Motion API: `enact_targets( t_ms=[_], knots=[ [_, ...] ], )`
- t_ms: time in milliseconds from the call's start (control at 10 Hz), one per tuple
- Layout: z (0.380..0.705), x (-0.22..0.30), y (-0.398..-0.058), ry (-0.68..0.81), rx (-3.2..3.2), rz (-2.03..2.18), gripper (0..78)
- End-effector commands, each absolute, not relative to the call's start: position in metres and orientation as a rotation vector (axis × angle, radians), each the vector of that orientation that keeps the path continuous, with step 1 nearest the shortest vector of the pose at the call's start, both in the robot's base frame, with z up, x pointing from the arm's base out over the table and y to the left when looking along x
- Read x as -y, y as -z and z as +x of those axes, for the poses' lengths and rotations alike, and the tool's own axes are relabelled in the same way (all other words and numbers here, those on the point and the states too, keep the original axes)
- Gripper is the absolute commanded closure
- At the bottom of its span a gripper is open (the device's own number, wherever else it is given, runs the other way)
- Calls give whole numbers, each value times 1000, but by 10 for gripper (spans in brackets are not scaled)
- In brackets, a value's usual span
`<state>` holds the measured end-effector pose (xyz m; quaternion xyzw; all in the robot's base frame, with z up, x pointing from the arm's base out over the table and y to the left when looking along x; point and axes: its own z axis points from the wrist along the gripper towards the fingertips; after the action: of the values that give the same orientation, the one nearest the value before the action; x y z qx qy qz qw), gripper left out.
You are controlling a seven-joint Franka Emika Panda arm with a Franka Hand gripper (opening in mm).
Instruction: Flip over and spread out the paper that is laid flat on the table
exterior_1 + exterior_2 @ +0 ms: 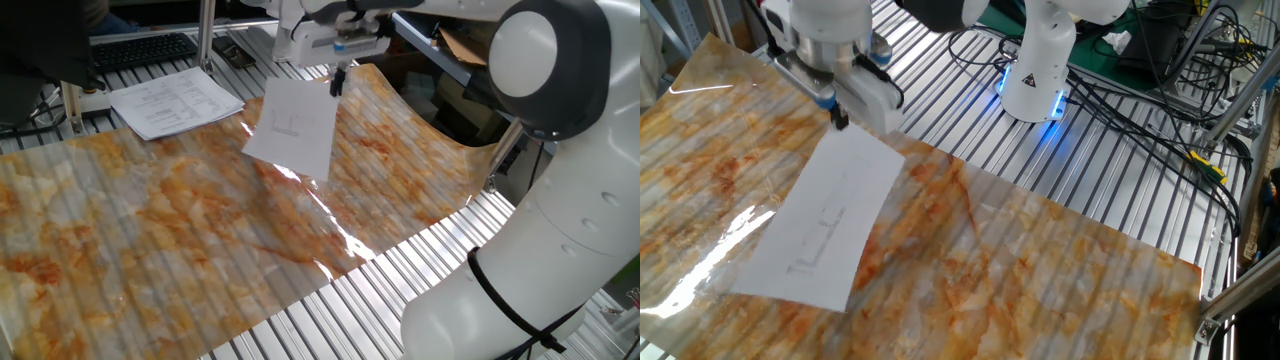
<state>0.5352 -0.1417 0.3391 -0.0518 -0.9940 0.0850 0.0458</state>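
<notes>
The paper (292,127) is a thin white sheet with a few faint printed lines, hanging tilted above the table (150,220). My gripper (338,84) is shut on its upper far corner. In the other fixed view the paper (816,230) slopes down from the gripper (840,122), its lower edge close to or resting on the orange-and-grey marbled sheet (1040,270); I cannot tell which.
A stack of printed pages (175,100) lies at the far left next to a keyboard (140,48). Bare metal slats (400,290) run along the near side. The robot base (1038,70) and cables (1160,100) stand beyond the marbled sheet.
</notes>
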Motion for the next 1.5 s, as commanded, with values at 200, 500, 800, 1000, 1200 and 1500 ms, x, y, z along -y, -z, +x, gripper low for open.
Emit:
enact_targets(
  t_ms=[200, 500, 800, 1000, 1200, 1500],
  knots=[
    [526, 158, -366, -366, 3006, -115, 765],
    [525, 161, -370, -425, 2998, -117, 765],
    [518, 168, -381, -441, 2988, -112, 765],
    [517, 159, -379, -447, 2992, -168, 765],
    [517, 149, -369, -441, 2994, -198, 765],
    [517, 132, -346, -411, 3007, -279, 765]
  ],
)
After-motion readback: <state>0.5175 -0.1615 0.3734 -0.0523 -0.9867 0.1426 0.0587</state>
